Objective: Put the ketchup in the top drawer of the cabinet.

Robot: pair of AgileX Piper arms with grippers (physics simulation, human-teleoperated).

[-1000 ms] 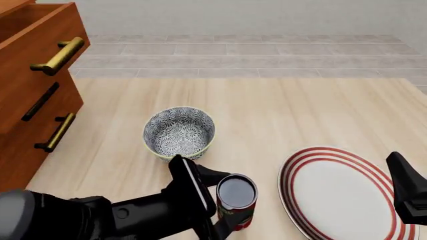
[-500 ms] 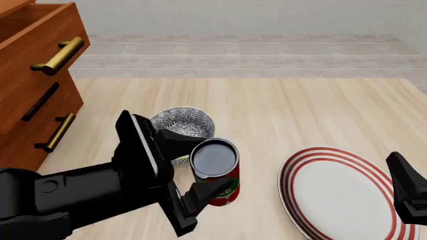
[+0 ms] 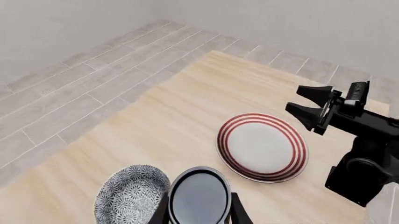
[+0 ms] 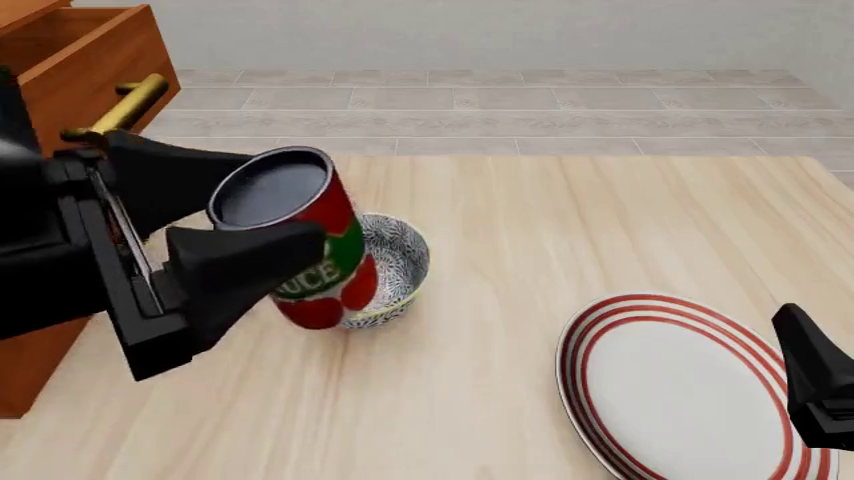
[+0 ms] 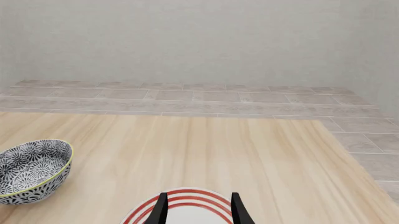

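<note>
The ketchup [image 4: 304, 240], a red can with a green-and-white label and dark top, hangs in the air in front of the bowl, tilted, with my left gripper [image 4: 283, 205] shut on it. In the left wrist view its dark top [image 3: 199, 196] sits between the two fingers. The top drawer [image 4: 91, 55] of the cabinet [image 4: 24, 380] stands pulled open at the far left, its brass handle [image 4: 130, 98] just behind the gripper. Most of the cabinet is hidden by my left arm. My right gripper [image 5: 199, 212] is open and holds nothing, low over the plate's near edge.
A grey patterned bowl [image 4: 400, 262] stands just behind and right of the held can. A red-ringed white plate [image 4: 681, 385] lies at the right front. The right arm [image 3: 365, 140] shows in the left wrist view, beyond the plate [image 3: 262, 147].
My left gripper has lifted the ketchup off the table and carried it up and to the left, toward the cabinet. The right arm has not moved.
</note>
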